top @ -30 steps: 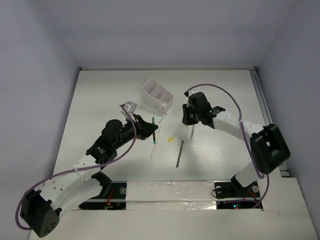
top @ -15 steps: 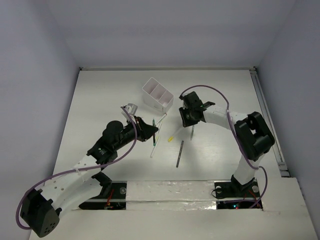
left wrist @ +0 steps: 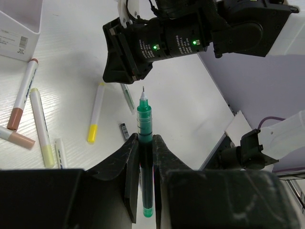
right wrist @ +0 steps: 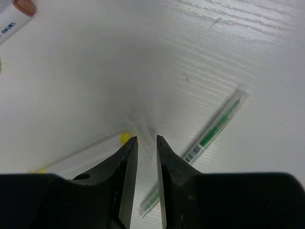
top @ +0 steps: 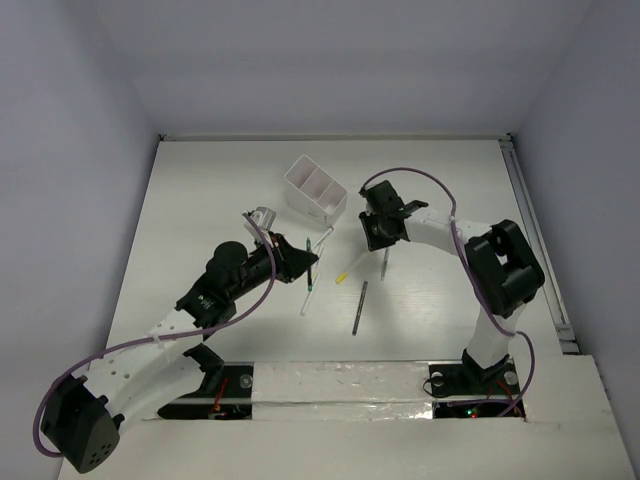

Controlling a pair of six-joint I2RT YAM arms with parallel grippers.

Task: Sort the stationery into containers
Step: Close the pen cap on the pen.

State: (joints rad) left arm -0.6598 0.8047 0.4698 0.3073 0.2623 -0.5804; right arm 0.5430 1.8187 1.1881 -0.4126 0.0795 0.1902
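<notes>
- the dark grey pen (top: 358, 306) lies nearest the arms on the table (top: 200, 200). nothing touches it, so i think it waits for its turn.
- a bit farther and to the left, the left gripper (left wrist: 145, 140) has its fingers closed tight on the green pen (left wrist: 144, 112). the pen is up off the table with its tip poking out in front. it looks ready to be carried to the box.
- the clear pen with yellow ends (left wrist: 96, 111) lies flat between the two grippers.
- the right gripper (right wrist: 146, 139) hangs low over the far end of that pen. its fingers are very close together, with only a thin gap. i cannot tell if they pinch anything. it seems to be lining up for a grab.
- a thin pen with green inside (right wrist: 217, 125) lies just to its right, not held.
- the white box (top: 315, 188) stands farthest, left of the right gripper. the green pen is not in it yet.
</notes>
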